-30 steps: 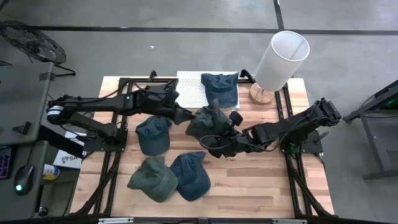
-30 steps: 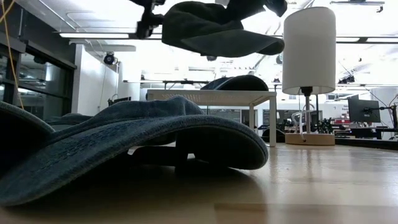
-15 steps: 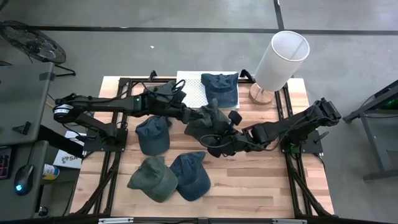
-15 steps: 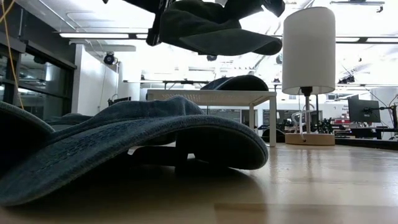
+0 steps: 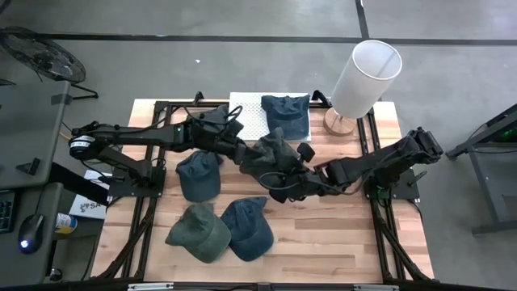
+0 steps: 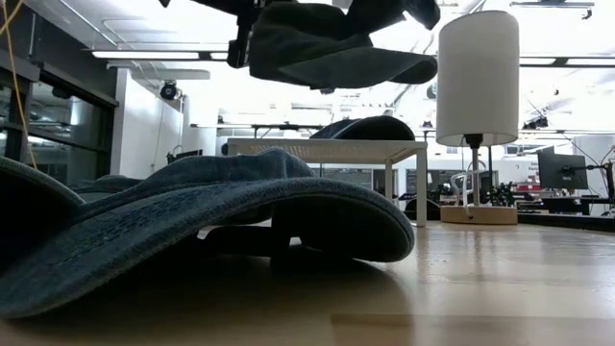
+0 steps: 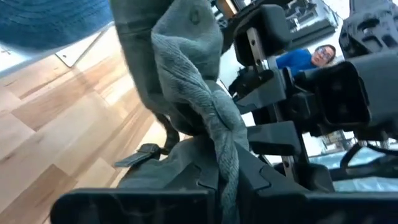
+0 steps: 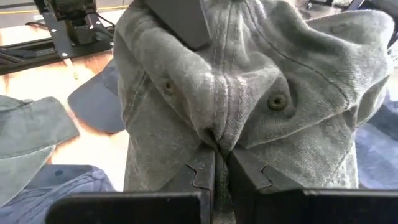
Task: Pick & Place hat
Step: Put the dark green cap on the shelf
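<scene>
both grippers (image 8: 214,168) pinch crumpled grey-green twill hat (image 8: 249,93).

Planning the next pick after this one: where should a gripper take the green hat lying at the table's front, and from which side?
Judging from the high view, take the green hat by its brim, coming from above on its outer left side. The brim lies flat and thin, and the blue hat crowds its right.

white lamp (image 5: 365,77), wooden table (image 5: 339,242), desk fan (image 5: 40,55)
</scene>
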Controlling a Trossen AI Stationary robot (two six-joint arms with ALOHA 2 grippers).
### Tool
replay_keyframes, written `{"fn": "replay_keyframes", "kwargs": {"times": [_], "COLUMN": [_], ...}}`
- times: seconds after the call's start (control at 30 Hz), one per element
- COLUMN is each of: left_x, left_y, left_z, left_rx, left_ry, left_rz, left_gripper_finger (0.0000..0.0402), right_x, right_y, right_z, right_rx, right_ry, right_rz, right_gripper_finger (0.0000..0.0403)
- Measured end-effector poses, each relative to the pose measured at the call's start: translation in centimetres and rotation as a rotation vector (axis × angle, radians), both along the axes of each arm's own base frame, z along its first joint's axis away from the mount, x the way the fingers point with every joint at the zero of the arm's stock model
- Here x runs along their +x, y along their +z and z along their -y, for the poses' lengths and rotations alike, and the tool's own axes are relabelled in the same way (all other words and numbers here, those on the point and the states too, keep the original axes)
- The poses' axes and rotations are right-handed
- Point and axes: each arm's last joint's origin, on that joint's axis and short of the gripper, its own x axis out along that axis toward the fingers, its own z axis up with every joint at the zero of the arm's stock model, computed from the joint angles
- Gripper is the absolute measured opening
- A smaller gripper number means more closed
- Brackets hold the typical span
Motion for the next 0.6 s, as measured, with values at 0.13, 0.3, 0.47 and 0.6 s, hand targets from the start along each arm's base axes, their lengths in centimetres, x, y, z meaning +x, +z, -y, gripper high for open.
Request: {"fn": "replay_keyframes", "kwargs": {"times": [0.13,0.3,0.47,0.6], "left_x": [0.0,-0.3,-0.6,-0.8], "left_y": [0.0,0.3,0.5,0.2], "left_z": [0.1,0.3,0.7,1.1], "left_rx": [0.017,0.022,0.016,-0.01], "left_ry": [-0.048,-0.121,-0.255,-0.377], "left_rz": [0.005,0.023,0.04,0.025], "left_gripper_finger": [0.0004,0.0003,0.0002,0.0002], "right_x": [0.2,0.2,0.3,0.3], "right_y": [-0.1,-0.2,-0.2,0.0], "right_z": [0.2,0.0,-0.4,-0.7], "right_rx": [0.076,0.168,0.26,0.276], "right_ry": [0.031,0.073,0.173,0.299], "right_rz": [-0.001,-0.001,-0.021,-0.064], "right_gripper_finger": [0.0032,0.0101,0.0141,0.0155]}}
